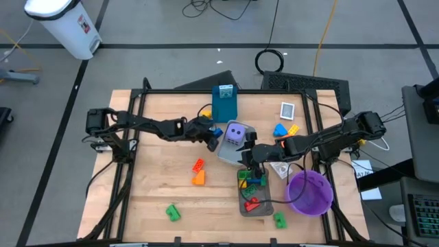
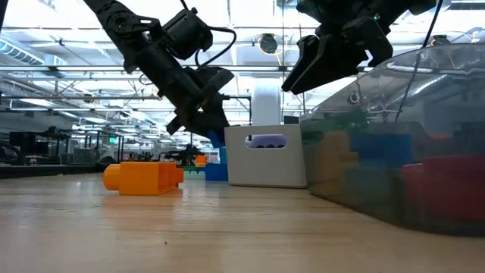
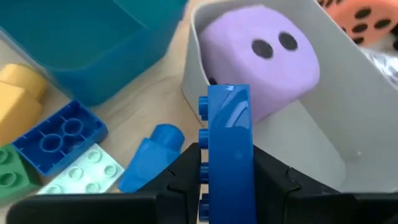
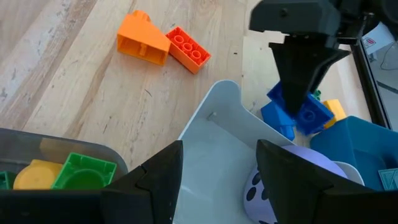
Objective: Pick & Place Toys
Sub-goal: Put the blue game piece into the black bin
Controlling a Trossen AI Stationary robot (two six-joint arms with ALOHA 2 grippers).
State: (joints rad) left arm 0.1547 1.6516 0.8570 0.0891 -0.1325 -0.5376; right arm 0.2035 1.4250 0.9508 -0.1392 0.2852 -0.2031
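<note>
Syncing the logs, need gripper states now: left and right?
Left gripper: shut on a blue brick, beside the grey tray with the purple die.
Right gripper: open, empty, over that tray.

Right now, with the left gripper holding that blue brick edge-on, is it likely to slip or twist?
The blue brick looks stiff, so it shouldn't flex. Its glossy faces, catching the light between the left gripper's fingers, may be slippery. It stands tall above the grip, so a bump on the grey tray could probably twist it.
</note>
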